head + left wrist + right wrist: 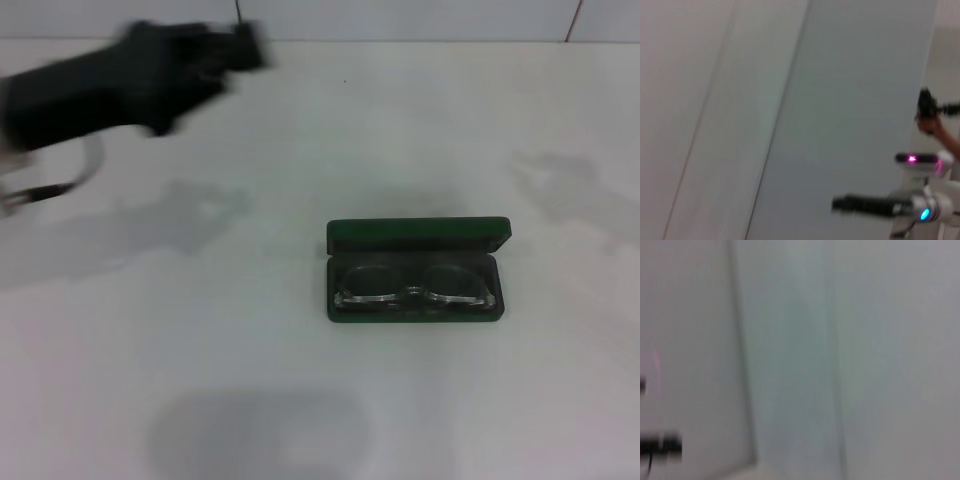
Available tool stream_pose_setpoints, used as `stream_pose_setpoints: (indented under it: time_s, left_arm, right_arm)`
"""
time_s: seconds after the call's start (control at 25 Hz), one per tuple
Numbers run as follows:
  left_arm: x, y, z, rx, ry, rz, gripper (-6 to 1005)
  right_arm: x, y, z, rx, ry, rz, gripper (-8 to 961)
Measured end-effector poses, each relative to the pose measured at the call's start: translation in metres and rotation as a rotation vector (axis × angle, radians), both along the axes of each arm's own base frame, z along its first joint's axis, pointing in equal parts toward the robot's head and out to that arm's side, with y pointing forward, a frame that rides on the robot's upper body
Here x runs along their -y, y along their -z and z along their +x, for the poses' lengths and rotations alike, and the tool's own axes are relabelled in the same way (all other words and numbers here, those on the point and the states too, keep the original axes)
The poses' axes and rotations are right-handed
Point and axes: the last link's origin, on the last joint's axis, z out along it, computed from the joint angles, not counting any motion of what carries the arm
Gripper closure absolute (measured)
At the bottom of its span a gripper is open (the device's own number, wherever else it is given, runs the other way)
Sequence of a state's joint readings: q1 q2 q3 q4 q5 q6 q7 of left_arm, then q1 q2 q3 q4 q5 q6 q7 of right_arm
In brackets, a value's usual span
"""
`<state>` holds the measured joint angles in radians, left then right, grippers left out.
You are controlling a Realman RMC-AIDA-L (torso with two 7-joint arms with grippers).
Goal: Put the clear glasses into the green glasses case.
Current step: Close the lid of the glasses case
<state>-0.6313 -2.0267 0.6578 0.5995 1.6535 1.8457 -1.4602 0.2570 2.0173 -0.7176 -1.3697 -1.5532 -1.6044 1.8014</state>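
We look down on a broad white table (pixel 200 350) that fills nearly the whole head view. Its surface is matt and plain, and we see soft grey shadows lying across it, one wide patch toward the left and another near the front edge. Along the far side the table meets a pale wall (pixel 420 18), where we make out two thin dark seams running upward. The light is even and diffuse, without hard glare. In the left wrist view we see large pale panels (pixel 855 75) in grey-white, split by long slanting lines. The right wrist view gives us similar pale surfaces (pixel 790 340), too blurred to name.
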Motion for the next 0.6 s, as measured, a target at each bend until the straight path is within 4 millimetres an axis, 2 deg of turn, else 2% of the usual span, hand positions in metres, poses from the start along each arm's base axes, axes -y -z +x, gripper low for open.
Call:
stream_pose_setpoints:
  time_s: [0.12,0.24,0.4,0.48,0.6]
  left_arm:
    - [-0.014,0.030,0.016,-0.088,-0.010,-0.030,900]
    - [-0.025,0.061,0.024,-0.181,-0.041,-0.064,850]
    - [-0.031,0.089,0.027,-0.258,-0.072,-0.095,819]
    - [-0.032,0.093,0.027,-0.271,-0.081,-0.095,821]
    - [-0.031,0.112,0.025,-0.311,-0.111,-0.109,826]
  right_arm:
    - [0.006,-0.005,0.036,-0.136,0.025,0.076,742]
    - [0.008,0.000,0.062,-0.222,0.057,0.142,740]
    - [0.008,0.006,0.079,-0.264,0.086,0.190,736]
    - [0.004,0.009,0.081,-0.268,0.091,0.197,734]
    - [-0.001,0.011,0.082,-0.274,0.102,0.202,731]
